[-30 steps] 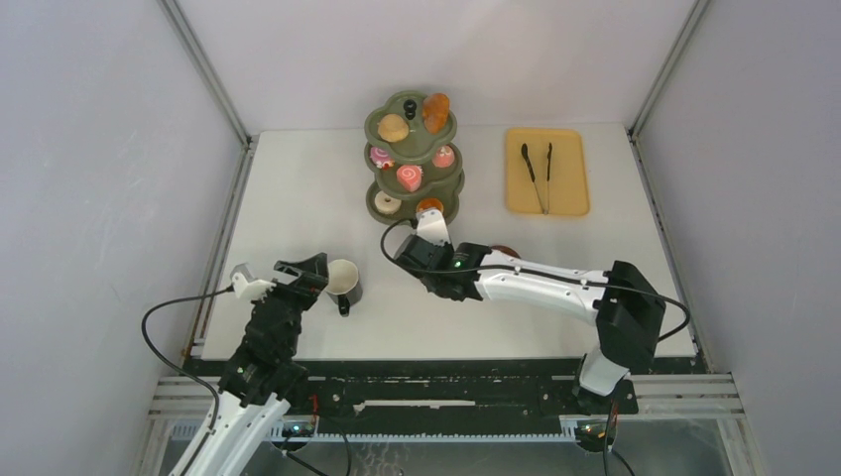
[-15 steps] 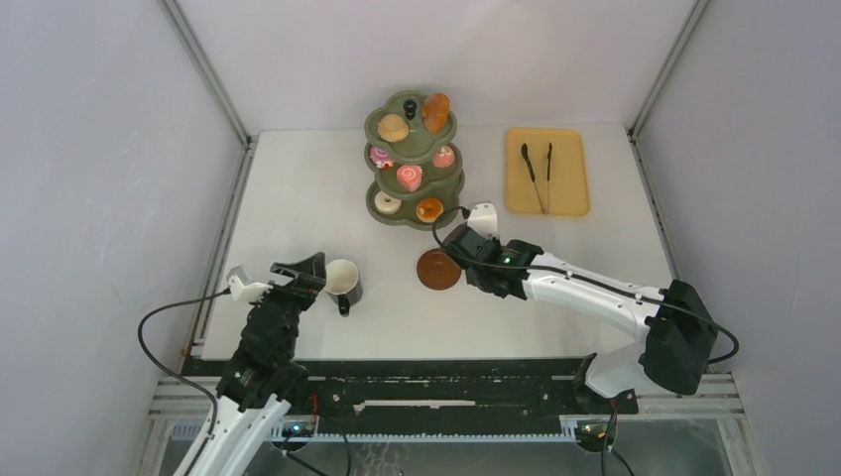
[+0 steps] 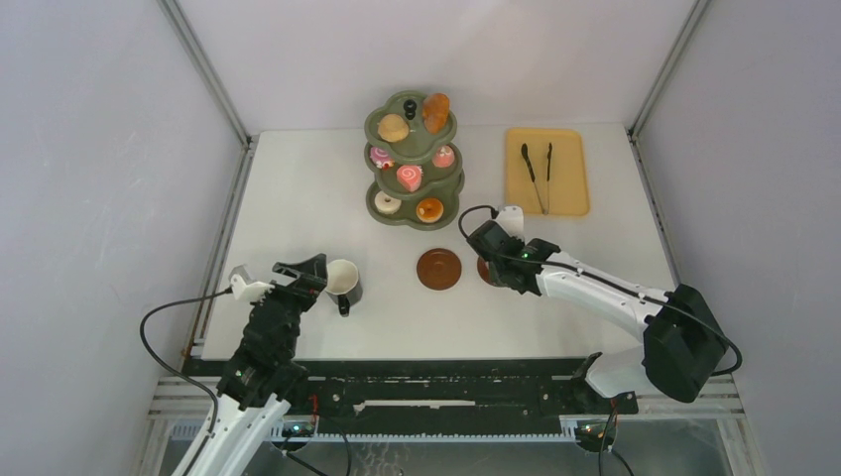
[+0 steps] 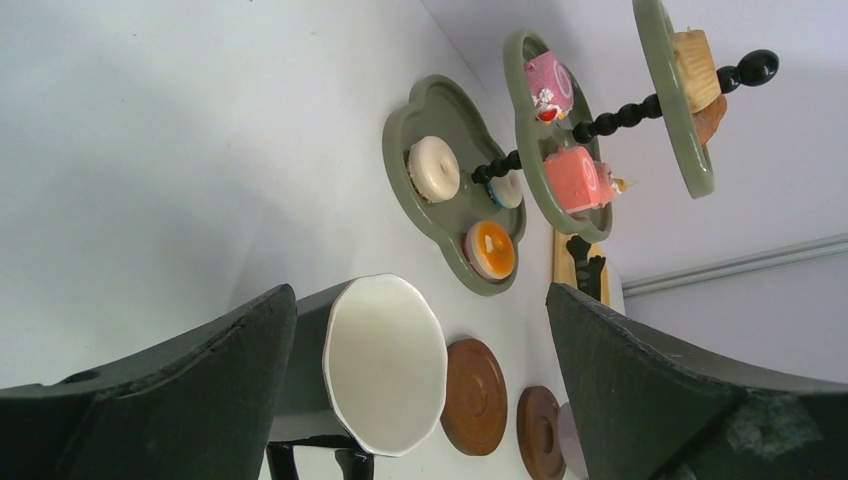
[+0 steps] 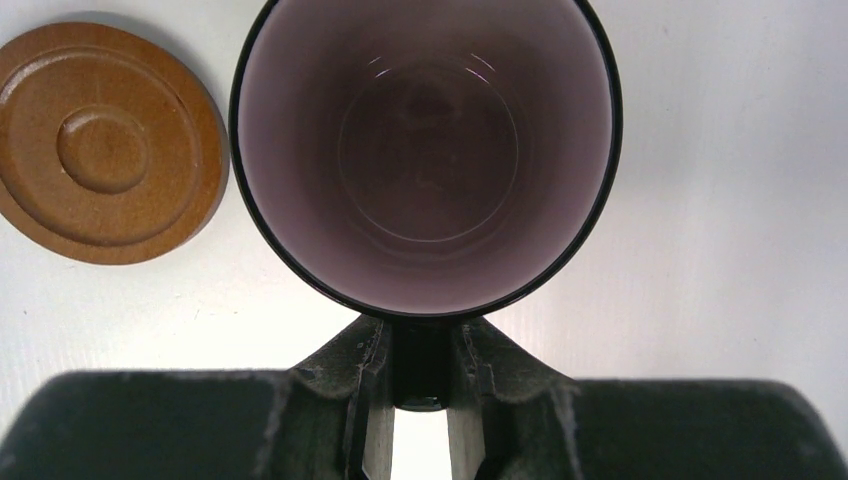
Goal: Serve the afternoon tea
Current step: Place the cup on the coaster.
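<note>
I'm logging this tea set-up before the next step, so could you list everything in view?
stand: one, olive-green, three tiers, far middle of table.
buns: two, brown and orange, top tier.
swirl cakes: three, pink, middle tier.
donuts: three, white, orange, one half hidden, bottom tier.
saucers: two, brown, in front of stand.
white-lined cup: one, dark outside, near left.
mauve-lined cup: one, dark rim, beside a saucer.
tray: one, orange-yellow, far right.
tongs: one pair, black, on tray.
left gripper: black, open, facing white-lined cup.
right gripper: black, shut on mauve-lined cup's handle.
</note>
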{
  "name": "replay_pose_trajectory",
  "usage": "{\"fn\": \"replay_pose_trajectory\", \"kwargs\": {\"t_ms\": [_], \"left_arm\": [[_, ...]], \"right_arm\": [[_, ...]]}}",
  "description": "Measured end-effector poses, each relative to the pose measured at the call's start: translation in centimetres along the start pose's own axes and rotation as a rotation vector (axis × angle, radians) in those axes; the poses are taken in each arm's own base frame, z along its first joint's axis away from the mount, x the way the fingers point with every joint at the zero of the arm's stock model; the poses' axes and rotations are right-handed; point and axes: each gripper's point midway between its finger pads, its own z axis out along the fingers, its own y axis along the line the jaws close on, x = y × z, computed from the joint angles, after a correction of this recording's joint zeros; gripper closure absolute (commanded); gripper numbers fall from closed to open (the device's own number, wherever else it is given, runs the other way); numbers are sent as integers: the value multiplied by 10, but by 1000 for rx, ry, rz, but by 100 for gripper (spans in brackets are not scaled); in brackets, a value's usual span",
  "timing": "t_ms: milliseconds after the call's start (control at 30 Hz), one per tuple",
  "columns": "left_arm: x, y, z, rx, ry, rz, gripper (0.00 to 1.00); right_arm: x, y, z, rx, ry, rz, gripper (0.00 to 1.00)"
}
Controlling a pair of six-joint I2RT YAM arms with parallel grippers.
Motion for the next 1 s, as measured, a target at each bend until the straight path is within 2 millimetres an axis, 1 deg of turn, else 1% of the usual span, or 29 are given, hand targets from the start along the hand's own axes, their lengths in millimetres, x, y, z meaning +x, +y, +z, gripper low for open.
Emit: {"fn": "replay_pose_trajectory", "kwargs": {"t_ms": [233,400,633,833,1000], "left_arm": [[0,0,0,0,-1,0,0],[-1,-2,0,5,-4,-5,0],[-3,-5,0,15,-12,-16,0],[-4,-6,1,18,-15,-23,1],[-5,-8,1,24,-19,-27,0]], "right_arm": [[-1,-2,11,-25,2,21,100],[5,-3,19,-46,20,21,100],[5,-5,26,-64,22,25,100],[10,-7,31,-75,36,20,100],[8,-5,33,-88,28,25,100]]}}
